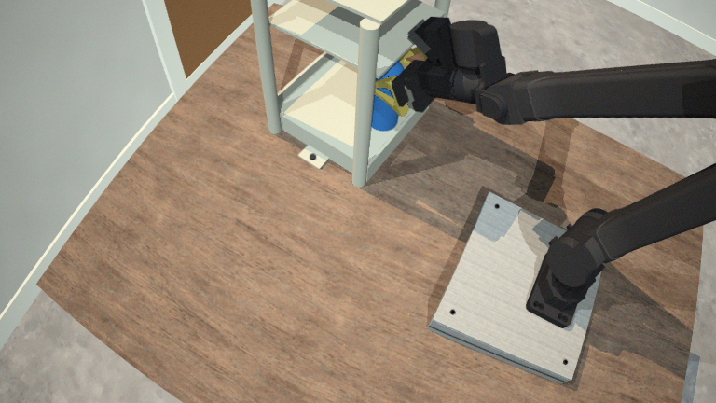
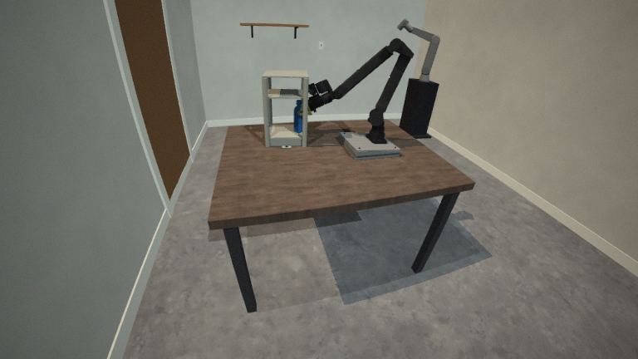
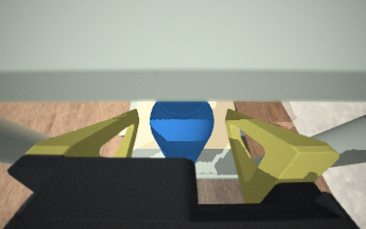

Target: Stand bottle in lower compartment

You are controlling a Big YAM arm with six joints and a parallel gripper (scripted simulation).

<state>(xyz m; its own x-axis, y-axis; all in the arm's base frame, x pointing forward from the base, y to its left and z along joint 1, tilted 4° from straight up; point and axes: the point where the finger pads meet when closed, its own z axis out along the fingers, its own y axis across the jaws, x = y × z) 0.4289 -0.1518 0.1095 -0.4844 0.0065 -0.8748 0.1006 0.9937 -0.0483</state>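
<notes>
with its pincer [image 1: 408, 81] [image 2: 307, 110] [image 3: 182, 114] released, fingers apart around the blue bottle [image 1: 383, 115] [image 2: 298, 117] [image 3: 181, 125], which stands in the shelving unit's [image 1: 367, 97] [image 2: 265, 112] lower compartment, we judge the placing nearly finished; next, we would back straight out, brushing neither bottle nor middle shelf [image 1: 316, 33] [image 2: 285, 93] [image 3: 183, 86].

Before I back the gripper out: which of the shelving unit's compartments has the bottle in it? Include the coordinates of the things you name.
The lower one: the blue bottle [image 1: 384, 116] [image 2: 297, 117] [image 3: 182, 128] stands beneath the middle shelf [image 1: 316, 34] [image 2: 284, 93]; the other compartment lies above that shelf.

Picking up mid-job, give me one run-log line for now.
claw: open | blue bottle: upright, unheld, lower compartment | seating behind lip: cannot confirm
</notes>
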